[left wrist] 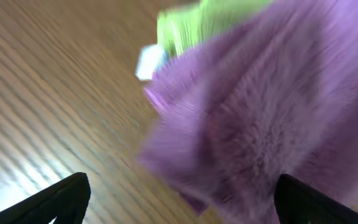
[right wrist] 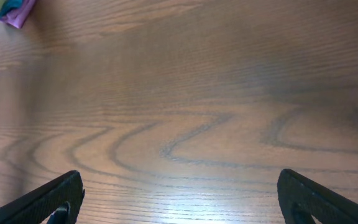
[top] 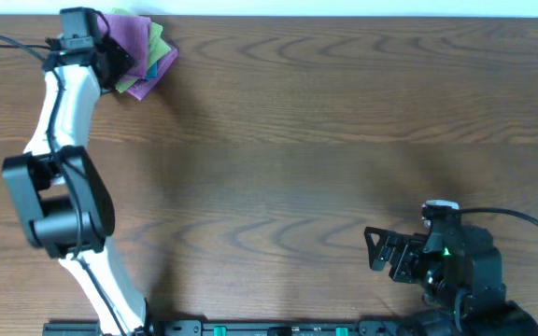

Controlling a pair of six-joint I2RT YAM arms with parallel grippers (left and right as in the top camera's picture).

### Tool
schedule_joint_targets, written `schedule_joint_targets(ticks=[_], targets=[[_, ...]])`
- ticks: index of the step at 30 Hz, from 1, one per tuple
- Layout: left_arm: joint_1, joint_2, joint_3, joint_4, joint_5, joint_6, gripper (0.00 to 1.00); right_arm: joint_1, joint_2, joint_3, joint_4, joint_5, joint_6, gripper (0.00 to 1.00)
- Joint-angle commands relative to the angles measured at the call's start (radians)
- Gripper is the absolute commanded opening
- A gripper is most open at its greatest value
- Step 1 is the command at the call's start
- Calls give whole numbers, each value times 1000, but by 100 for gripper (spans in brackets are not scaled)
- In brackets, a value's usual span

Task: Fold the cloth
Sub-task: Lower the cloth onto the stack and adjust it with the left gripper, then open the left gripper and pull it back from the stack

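Your cloth [top: 140,54] sits bunched at the far left corner of the table [top: 325,140], a purple layer over green and blue ones. Your left gripper [top: 118,63] is right at that pile; in its wrist view the fingers [left wrist: 61,200] stand wide apart with blurred purple fabric [left wrist: 260,124] filling the space ahead of them, clamped on nothing. Your right gripper [top: 378,250] rests near the near right corner, well apart from the cloth, its fingers [right wrist: 55,200] spread over bare wood.
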Motion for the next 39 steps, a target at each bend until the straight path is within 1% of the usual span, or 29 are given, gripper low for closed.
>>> schedule_joint_targets(ticks=[1, 5, 6, 7, 8, 9, 10, 11, 15, 21, 25, 32, 39], targets=[[16, -117, 26, -3, -21, 43, 95, -8, -5, -5, -1, -4, 14, 99], [17, -164, 26, -7, -19, 43, 96, -8, -5, -5, -1, -4, 14, 99], [16, -172, 26, -9, -15, 43, 93, -8, -5, -5, -1, -4, 14, 99], [16, -172, 26, -9, -7, 42, 76, -8, -5, -5, -1, -4, 14, 99], [16, -172, 26, -8, 13, 39, 56, -8, -5, -5, -1, -4, 14, 99], [16, -171, 25, -6, 33, 21, 33, -8, -5, -5, -1, -4, 14, 99], [16, -167, 25, -4, 36, 6, 16, -8, -5, -5, -1, -4, 14, 99], [14, -163, 25, 2, 35, -16, 6, -8, -5, -5, -1, -4, 14, 99], [11, -115, 25, 53, 40, -53, 6, -8, -5, -5, -1, -4, 14, 99], [11, 21, 25, 172, 59, -75, 6, -8, -5, -5, -1, -4, 14, 99], [11, 74, 25, 176, 67, -108, 6, -8, -5, -5, -1, -4, 14, 99], [13, 80, 25, 163, 34, -107, 6, -8, -5, -5, -1, -4, 14, 99], [14, 93, 26, 153, 35, -105, 6, -8, -5, -5, -1, -4, 14, 99]])
